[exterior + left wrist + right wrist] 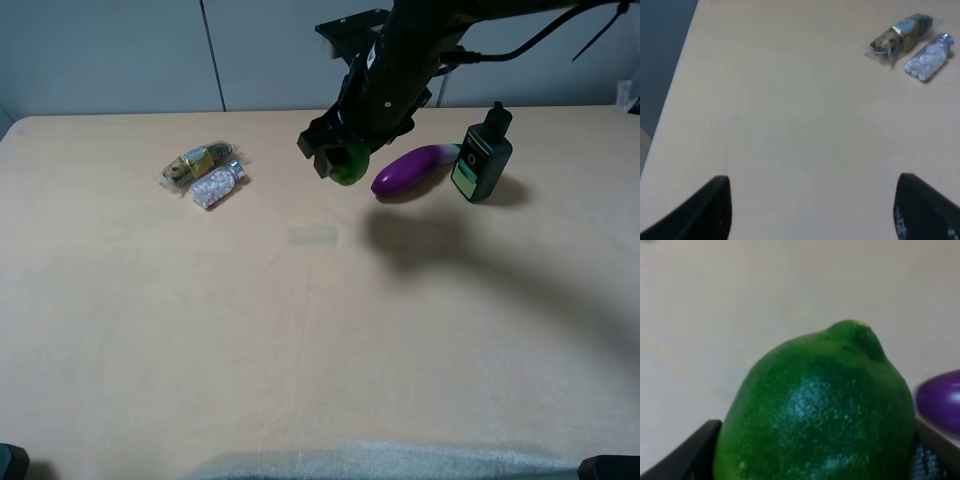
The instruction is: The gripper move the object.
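My right pincer is clamped on the small, round, bumpy green lime and holds it off the pale tan tabletop, just beside the glossy purple eggplant. A dark green-labelled bottle stands at the eggplant's far end. A small packet and a small clear bottle lie well apart from the eggplant. My left pincer gapes wide.

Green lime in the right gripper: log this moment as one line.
right gripper: shut on bumpy round green lime | lime: held above tan table, near purple eggplant | left gripper: open, empty
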Tool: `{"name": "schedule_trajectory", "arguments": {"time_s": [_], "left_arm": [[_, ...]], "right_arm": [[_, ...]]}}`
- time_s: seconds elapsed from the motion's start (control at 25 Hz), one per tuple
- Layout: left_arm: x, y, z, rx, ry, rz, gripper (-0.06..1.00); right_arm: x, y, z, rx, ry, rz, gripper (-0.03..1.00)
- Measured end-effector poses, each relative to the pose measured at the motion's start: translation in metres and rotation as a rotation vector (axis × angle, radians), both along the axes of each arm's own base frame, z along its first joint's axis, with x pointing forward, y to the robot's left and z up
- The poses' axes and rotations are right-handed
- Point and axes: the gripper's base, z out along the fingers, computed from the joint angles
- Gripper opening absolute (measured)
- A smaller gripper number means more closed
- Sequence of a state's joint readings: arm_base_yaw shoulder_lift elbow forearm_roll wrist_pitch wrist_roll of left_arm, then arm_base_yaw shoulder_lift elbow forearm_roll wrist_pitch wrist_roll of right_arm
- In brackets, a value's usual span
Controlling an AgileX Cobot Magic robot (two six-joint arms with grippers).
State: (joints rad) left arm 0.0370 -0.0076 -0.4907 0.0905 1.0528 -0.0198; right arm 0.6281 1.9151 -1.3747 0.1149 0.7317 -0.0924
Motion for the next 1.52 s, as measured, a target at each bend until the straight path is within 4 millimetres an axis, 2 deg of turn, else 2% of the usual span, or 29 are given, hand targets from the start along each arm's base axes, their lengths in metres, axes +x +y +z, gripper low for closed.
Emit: {"name": "schedule_trajectory", "arguments": {"time_s": [0.28,0.44,0.64,0.92,1.08,1.28,1.52], "left_arm": [[0.0,0.0,0.0,0.0,0.0,0.0,0.74],[0.0,0.0,0.0,0.0,0.0,0.0,0.74],[0.0,0.0,0.0,0.0,0.0,0.0,0.74],[0.0,0.0,0.0,0.0,0.0,0.0,0.74],[0.0,0.0,0.0,0.0,0.0,0.0,0.74],[0.0,0.0,0.0,0.0,0.0,0.0,0.74],[0.0,0.0,0.0,0.0,0.0,0.0,0.74]], "right_arm": [[0.023,-0.019,0.026,-0.058,-0.048,0.078,0.5],[0.031,-0.032,0.035,-0.099,-0.054,0.145,0.5],[0.044,-0.049,0.042,-0.105,-0.069,0.125,0.5],[0.044,-0.074,0.04,-0.174,0.04,0.094,0.5],[0.049,-0.091,0.04,-0.198,0.064,0.017,0.5],[0.049,-0.11,0.055,-0.193,0.054,-0.053,0.5],[0.047,-0.152,0.079,-0.187,0.051,-0.156,0.5]]}}
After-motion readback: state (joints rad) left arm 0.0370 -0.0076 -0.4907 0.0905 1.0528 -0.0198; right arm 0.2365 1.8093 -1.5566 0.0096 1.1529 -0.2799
